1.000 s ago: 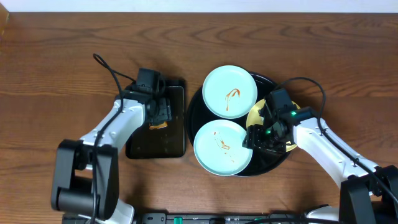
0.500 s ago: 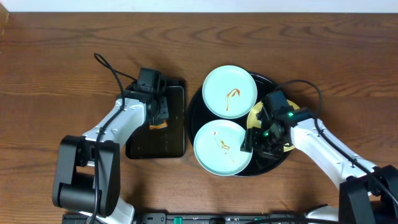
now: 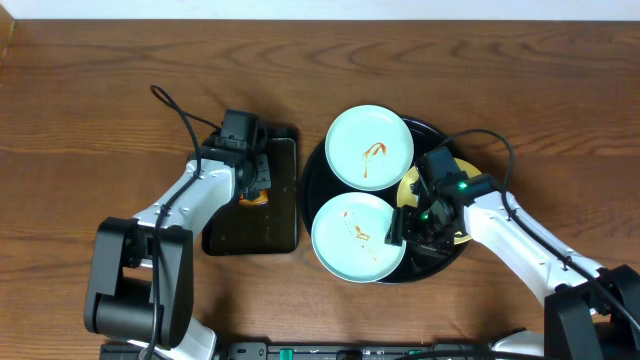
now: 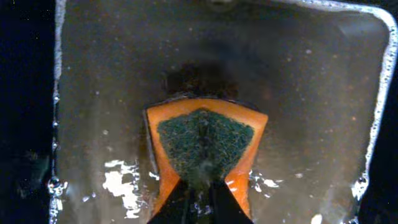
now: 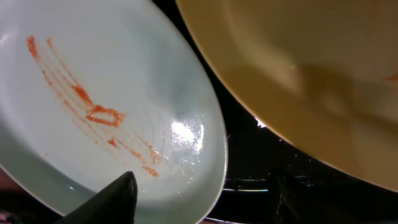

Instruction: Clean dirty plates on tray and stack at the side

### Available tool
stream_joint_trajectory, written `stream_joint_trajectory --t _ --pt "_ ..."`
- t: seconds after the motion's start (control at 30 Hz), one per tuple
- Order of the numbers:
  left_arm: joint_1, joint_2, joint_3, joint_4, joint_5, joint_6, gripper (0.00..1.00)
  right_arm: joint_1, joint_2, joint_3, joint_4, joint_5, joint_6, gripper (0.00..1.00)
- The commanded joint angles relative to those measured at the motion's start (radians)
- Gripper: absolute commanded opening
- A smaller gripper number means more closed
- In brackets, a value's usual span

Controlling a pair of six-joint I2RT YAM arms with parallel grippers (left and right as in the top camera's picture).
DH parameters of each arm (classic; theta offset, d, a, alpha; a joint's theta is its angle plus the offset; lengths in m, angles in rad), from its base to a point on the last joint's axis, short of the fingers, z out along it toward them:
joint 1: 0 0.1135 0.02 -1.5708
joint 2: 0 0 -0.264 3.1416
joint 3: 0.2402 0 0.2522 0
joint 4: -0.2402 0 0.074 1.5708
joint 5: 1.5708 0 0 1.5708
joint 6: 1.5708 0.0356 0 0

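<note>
Just right of the worktop's middle: three sauce-streaked plates on the round tray (image 3: 312, 185).
One mint plate (image 3: 370, 147) lies toward the far edge and another mint plate (image 3: 358, 238) toward the near edge. The yellow plate (image 3: 407, 188) sits rightward under the right gripper (image 3: 418, 228), whose fingers are spread. Left of centre, the left gripper (image 4: 200, 193) pinches an orange sponge (image 4: 205, 146) in the wet rectangular tray (image 3: 250, 235).

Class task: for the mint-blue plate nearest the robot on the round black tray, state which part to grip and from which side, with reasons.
Grip the near plate by its right-hand rim, approaching from the right, where the right gripper sits open. It is shallow and lies flat on the tray, so only the thin raised edge offers a pinch.
</note>
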Motion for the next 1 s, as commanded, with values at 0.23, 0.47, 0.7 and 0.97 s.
stream_joint_trajectory --t 0.23,0.47,0.7,0.97 --pt "-0.001 -0.081 0.024 -0.085 -0.030 -0.002 0.08 0.021 0.005 0.016 0.004 0.031 0.016 0.68" --pt "-0.001 -0.128 0.008 -0.116 -0.013 -0.002 0.07 0.022 0.005 0.016 0.019 0.030 0.016 0.69" --pt "-0.001 -0.054 -0.041 -0.072 0.023 -0.002 0.07 0.023 0.005 0.016 0.021 0.029 0.016 0.69" --pt "-0.001 0.049 -0.048 -0.036 0.023 -0.002 0.07 0.023 0.005 0.016 0.020 0.029 0.016 0.69"
